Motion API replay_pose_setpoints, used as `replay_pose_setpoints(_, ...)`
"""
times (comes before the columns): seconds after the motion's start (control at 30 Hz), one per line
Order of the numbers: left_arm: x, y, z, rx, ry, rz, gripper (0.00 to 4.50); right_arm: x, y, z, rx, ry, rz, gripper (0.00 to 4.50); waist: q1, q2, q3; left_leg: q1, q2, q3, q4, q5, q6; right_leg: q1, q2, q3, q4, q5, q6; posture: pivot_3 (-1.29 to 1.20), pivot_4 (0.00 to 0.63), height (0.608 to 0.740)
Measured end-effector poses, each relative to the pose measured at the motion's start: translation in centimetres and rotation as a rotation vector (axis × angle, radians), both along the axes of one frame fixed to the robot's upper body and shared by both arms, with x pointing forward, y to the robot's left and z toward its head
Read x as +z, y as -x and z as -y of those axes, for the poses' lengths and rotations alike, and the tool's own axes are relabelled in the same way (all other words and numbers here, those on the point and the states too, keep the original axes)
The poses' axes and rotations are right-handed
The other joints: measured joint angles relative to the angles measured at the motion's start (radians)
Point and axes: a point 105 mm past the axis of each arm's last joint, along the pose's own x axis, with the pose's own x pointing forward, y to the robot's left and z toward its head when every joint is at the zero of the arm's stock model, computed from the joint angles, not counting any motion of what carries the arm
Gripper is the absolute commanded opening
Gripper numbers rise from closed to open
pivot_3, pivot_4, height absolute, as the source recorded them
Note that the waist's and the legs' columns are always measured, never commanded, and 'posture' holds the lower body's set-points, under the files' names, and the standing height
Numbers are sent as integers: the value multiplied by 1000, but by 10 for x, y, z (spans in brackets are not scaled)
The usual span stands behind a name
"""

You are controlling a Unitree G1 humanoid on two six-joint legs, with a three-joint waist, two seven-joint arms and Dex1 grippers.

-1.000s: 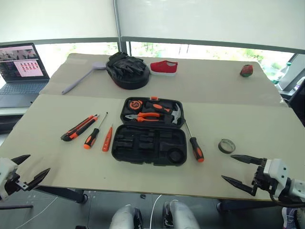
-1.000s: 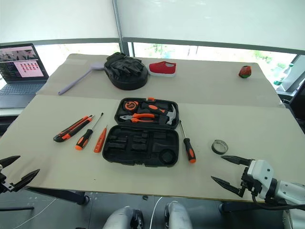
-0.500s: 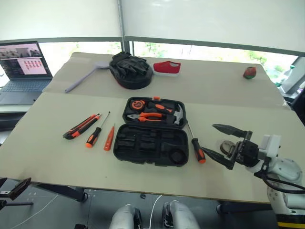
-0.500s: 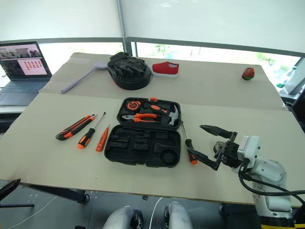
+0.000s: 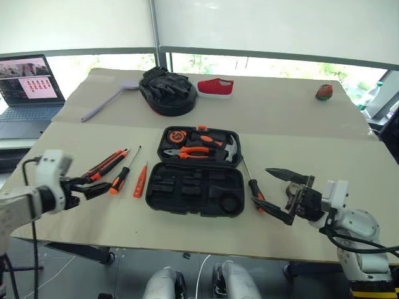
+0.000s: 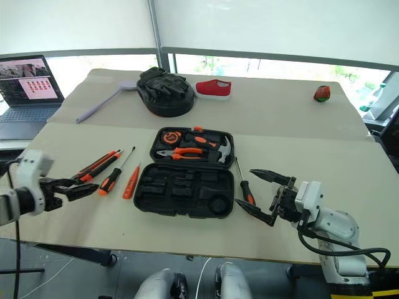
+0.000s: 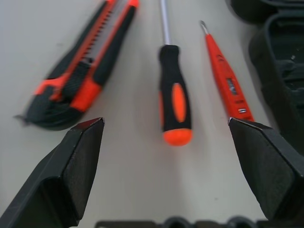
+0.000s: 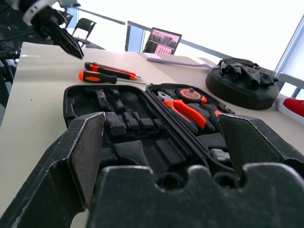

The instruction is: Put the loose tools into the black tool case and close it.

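Tools are not yet gathered — we are at the reaching step. Our left gripper (image 5: 93,188), fingers spread wide and empty, sits just short of the utility knife (image 7: 78,71), black-handled screwdriver (image 7: 173,90) and small orange screwdriver (image 7: 225,76). Our right gripper (image 5: 278,196), equally wide and empty, brackets the long screwdriver (image 5: 255,192), with the black tool case (image 5: 196,187) lying open beyond it. Next we judge each must descend and close on one handle.
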Motion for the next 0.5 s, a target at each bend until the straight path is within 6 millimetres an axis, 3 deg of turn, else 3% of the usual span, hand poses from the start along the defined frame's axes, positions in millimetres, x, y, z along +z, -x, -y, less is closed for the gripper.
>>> replay_pose_setpoints(0.13, -17, -22, 7, 26, -37, -55, 4500, -2, 1, -1, -7, -4, -8, 4408, -2, 0, 0, 1, 0, 0, 0, 1, -1, 1, 1, 0, 0, 0, 0, 0, 150, 740)
replay_pose_setpoints(0.17, -20, -26, 8, 29, -39, -60, 4077, -2, 1, -2, -6, -5, -8, 4500, -1, 0, 0, 1, 0, 0, 0, 1, -1, 1, 1, 0, 0, 0, 0, 0, 150, 740)
replay_pose_setpoints(0.23, -24, -32, 11, 27, -44, -64, 3767, -2, 1, -3, -5, -5, -7, 4500, -1, 0, 0, 1, 0, 0, 0, 1, -1, 1, 1, 0, 0, 0, 0, 0, 150, 740)
replay_pose_setpoints(0.5, -29, -51, 15, 7, -100, -10, 810, -5, 4, -2, -13, -6, -21, 4500, 4, 0, 0, 1, 0, 0, 0, 1, 0, 1, 0, 0, 0, 0, 0, 0, 150, 740)
